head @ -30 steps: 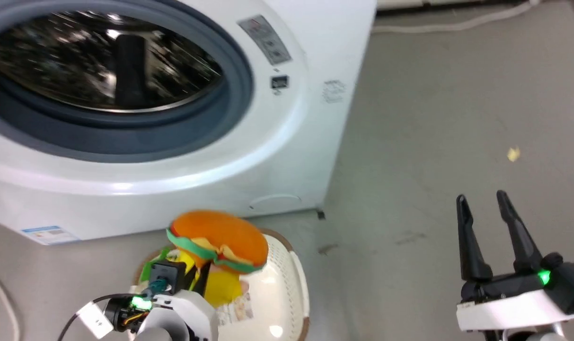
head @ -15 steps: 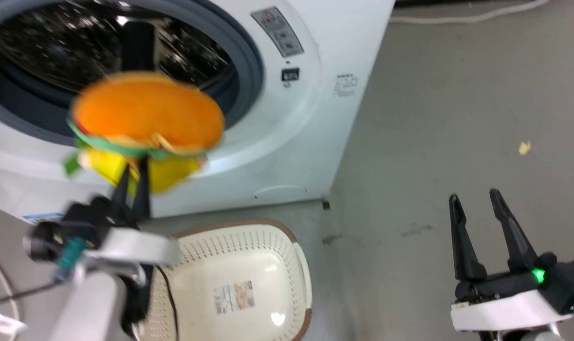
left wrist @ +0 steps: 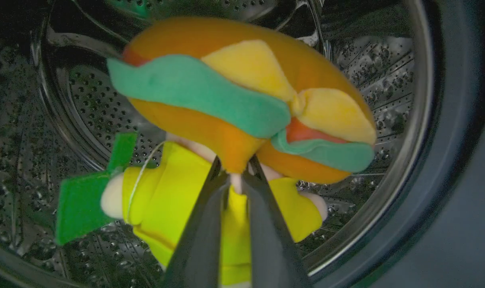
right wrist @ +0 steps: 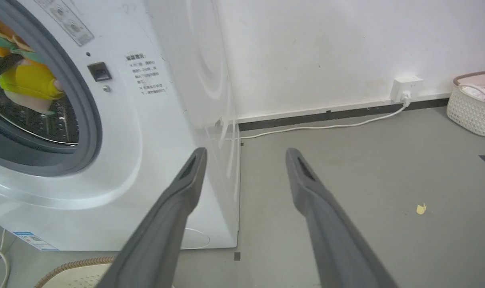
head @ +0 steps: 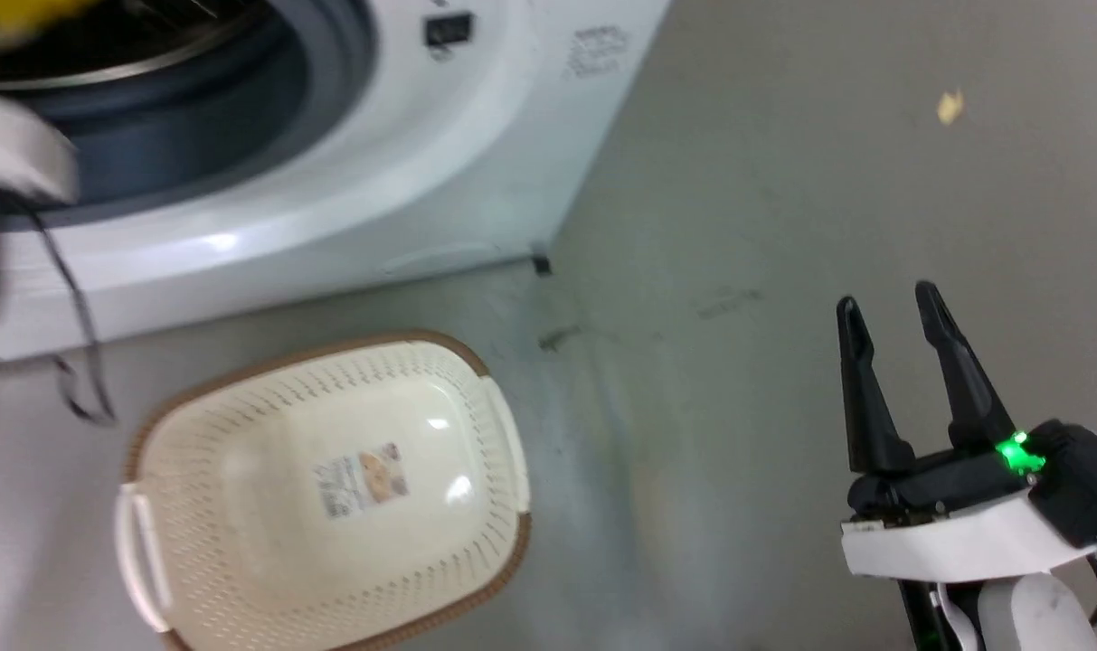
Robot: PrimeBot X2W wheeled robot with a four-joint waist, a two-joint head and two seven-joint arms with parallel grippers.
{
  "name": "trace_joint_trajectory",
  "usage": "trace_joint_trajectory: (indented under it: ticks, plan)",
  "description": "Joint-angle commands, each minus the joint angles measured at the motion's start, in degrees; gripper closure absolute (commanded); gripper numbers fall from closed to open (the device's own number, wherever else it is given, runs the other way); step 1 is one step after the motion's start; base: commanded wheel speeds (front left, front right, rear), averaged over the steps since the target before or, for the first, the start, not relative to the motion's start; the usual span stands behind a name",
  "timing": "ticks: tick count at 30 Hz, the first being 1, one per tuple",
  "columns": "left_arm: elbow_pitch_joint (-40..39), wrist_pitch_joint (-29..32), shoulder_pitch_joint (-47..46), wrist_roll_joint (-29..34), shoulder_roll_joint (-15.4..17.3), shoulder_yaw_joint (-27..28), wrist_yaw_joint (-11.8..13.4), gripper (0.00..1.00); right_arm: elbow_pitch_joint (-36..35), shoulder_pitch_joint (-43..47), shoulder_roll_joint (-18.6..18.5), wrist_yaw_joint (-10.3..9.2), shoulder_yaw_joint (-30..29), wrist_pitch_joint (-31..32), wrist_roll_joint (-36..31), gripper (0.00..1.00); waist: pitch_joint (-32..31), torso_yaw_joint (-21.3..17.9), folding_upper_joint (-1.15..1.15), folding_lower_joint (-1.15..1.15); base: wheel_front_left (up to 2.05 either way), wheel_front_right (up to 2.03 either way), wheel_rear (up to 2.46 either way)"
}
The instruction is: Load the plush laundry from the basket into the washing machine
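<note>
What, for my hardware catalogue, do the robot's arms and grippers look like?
The right gripper has two long, dark, tapering fingers on a black base with a green light and a white cuff. The left gripper has the same dark fingers; its pale forearm, blurred, trails a thin black cable.

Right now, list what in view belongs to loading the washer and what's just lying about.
Job: burger plush and yellow plush, held by the left pincer at the mouth of the washing machine; cream basket.
Lying about: wicker basket by the wall, white cord, wall socket, yellow scrap.
</note>
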Motion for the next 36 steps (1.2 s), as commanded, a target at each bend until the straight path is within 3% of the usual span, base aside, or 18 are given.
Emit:
trace_joint_trajectory:
  ticks: [1, 7, 12, 17, 24, 25, 26, 27, 36]
  plan:
    - [1.5, 0.9, -3.2, 0.6, 1.0, -0.1, -0.6, 1.00, -0.3, -1.1, 0.1, -0.04, 0.3, -0.2, 0.7, 0.00, 4.4, -3.6, 0.00, -0.02, 0.00, 0.00, 0.00]
    - [11.0, 7.4, -15.4, 4.2, 6.1, -2.7, -2.9, 1.00, -0.3, -2.7, 0.1, -0.04, 1.5, -0.2, 2.6, 0.00, 8.4, -6.0, 0.00, -0.02, 0.00, 0.00, 0.00]
    - [18.8, 12.2, -21.6, 5.2, 7.4, -5.0, -4.4, 1.00, -0.3, -3.8, 0.1, -0.04, 2.1, -0.2, 3.8, 0.00, 10.4, -7.2, 0.00, -0.02, 0.00, 0.00, 0.00]
    - [24.6, 14.8, -24.6, 5.2, 7.2, -7.5, -5.6, 1.00, -0.2, -4.3, 0.1, -0.04, 2.4, -0.2, 4.4, 0.00, 11.4, -7.5, 0.00, -0.02, 0.00, 0.00, 0.00]
    - [29.1, 12.7, -25.6, 4.8, 6.0, -10.1, -6.3, 1.00, 0.4, -5.1, 0.1, -0.04, 2.3, -0.2, 4.2, 0.00, 11.1, -6.7, 0.00, -0.02, 0.00, 0.00, 0.00]
    - [29.6, 12.1, -25.5, 4.7, 5.8, -10.5, -6.3, 0.96, 0.4, -5.2, 0.1, -0.04, 2.1, -0.2, 4.1, 0.00, 10.7, -6.5, 0.00, -0.02, 0.00, 0.00, 0.00]
    - [30.0, 11.3, -25.4, 4.6, 5.6, -10.8, -6.4, 0.05, 0.5, -5.3, 0.1, -0.04, 2.0, -0.2, 3.9, 0.00, 10.3, -6.2, 0.00, -0.02, 0.00, 0.00, 0.00]
    - [30.5, 10.5, -25.1, 4.3, 5.3, -11.0, -6.4, 0.00, 0.5, -5.3, 0.1, -0.04, 1.9, -0.2, 3.7, 0.00, 9.7, -6.0, 0.00, -0.02, 0.00, 0.00, 0.00]
    - [33.5, -2.1, -16.9, 0.4, 0.2, -10.5, -6.2, 0.00, 2.2, -3.1, 0.1, -0.04, 0.2, -0.2, 0.9, 0.00, 0.0, -1.8, 0.00, -0.02, 0.00, 0.00, 0.00]
